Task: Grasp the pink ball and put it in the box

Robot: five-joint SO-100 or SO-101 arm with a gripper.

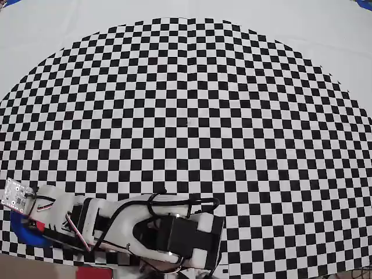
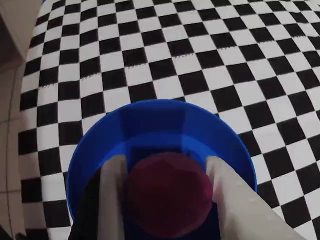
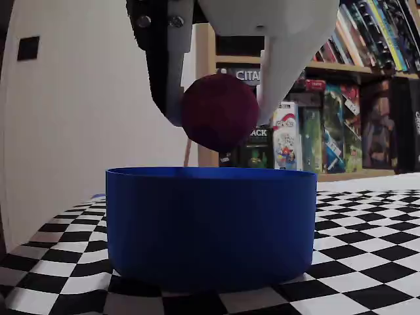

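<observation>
The checkered surface (image 1: pixel 192 116) fills most of the overhead view, a wide black-and-white fan with plain white cloth beyond its curved edge, and it lies bare apart from the robot arm (image 1: pixel 145 229) stretched along the bottom edge toward the lower left corner. There, only a sliver of the blue box (image 1: pixel 23 235) shows from under the arm's wrist. In the fixed view the box (image 3: pixel 210 226) stands in full on the checkered surface as a round, shallow blue tub with straight walls, in front of a bookshelf (image 3: pixel 341 85) packed with boxed games. The gripper (image 3: pixel 220 108) hangs directly over it, its two pale fingers (image 3: pixel 285 59) pinching the pink ball (image 3: pixel 220 111) from either side, so the ball sits between them rather than on anything. The ball's underside is just above the rim and apart from it. The wrist view gives the relation that matters: looking down past the fingers, the ball (image 2: pixel 167 192) lies inside the blue ring of the box (image 2: pixel 160 112), with the rim visible all around its far side. Judging from this, the ball is straight above the tub's opening, and a simple release should let it fall inside; the drop looks short, though a bounce off the floor of so shallow a tub is possible.
</observation>
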